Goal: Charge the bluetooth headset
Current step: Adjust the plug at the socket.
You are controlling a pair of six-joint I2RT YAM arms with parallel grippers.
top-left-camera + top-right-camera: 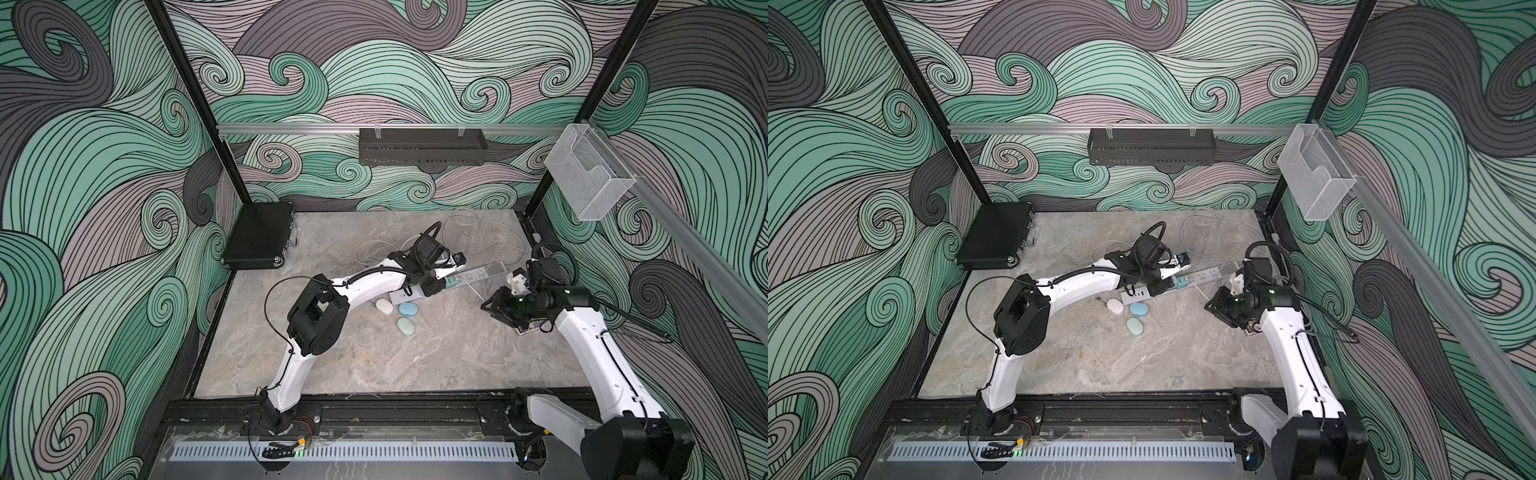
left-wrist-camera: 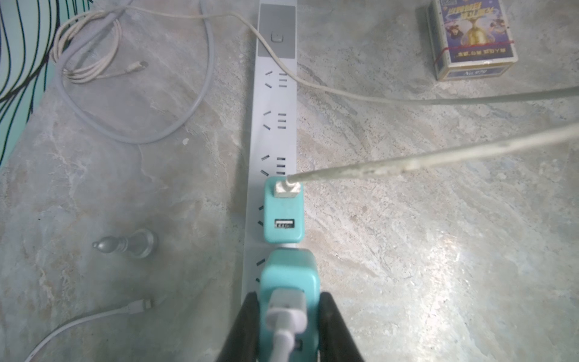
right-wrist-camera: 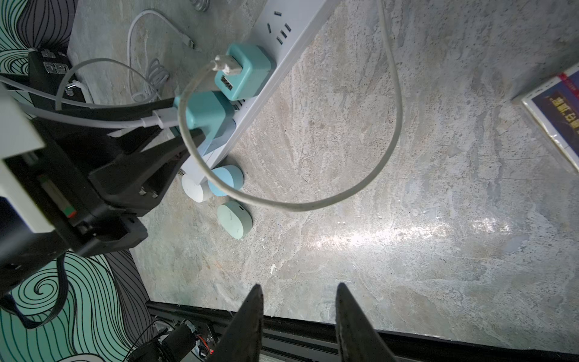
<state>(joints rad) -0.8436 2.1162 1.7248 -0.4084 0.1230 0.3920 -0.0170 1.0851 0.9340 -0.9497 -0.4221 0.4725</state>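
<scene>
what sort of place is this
Likely a robot test cell: left arm and right arm mounted on a front rail, swirl-patterned walls boxing in the tabletop, a power strip staged with earbud cases.

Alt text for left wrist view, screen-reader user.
The left gripper, jaws shut on a teal charger with a white cable plugged in, holds it at a power strip. A second charger with a beige cable sits in the strip just beyond. A chess piece and a box lie nearby.
</scene>
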